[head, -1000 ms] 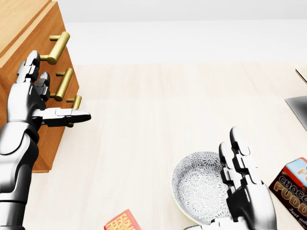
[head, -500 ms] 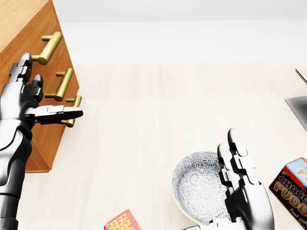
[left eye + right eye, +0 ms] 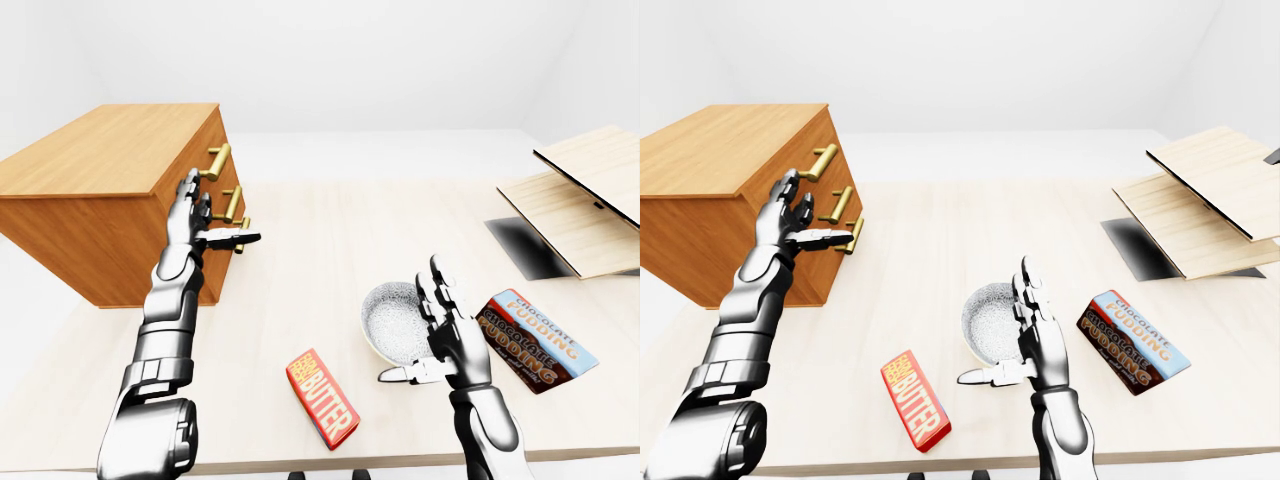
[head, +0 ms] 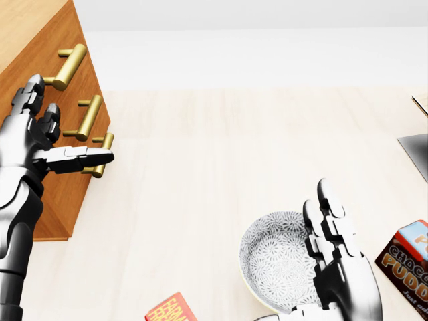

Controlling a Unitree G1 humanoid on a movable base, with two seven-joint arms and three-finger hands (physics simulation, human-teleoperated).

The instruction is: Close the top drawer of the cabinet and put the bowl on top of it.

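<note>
Left-eye view gives me the best read, and I take the cabinet (image 3: 110,190) as my marker. Its top drawer (image 3: 822,135) looks level with the fronts below it, the three brass handles in one line, so I judge it shut or very nearly. My left hand (image 3: 195,220) is flat against those fronts just under the top handle (image 3: 215,162), fingers wide and straight, thumb pointing away from the cabinet, holding nothing. The bowl (image 3: 390,318) sits upright on the tabletop (image 3: 320,230), well apart from the cabinet on the handle side and lower than its top. My right hand (image 3: 445,335) stands at the bowl's rim on the side away from the cabinet, fingers wide and pointing up, thumb reaching toward the cabinet past the rim. It grips nothing, and I cannot tell whether it touches the rim. So the bowl lies between the right hand and the cabinet, and that hand is much the nearer. Being round, the bowl has no long axis to line up. I would pinch the rim, lift, then carry toward the cabinet top. A butter box (image 3: 322,398) lies nearer the cabinet than the bowl, and a pudding box (image 3: 535,340) lies beyond the right hand.
</note>
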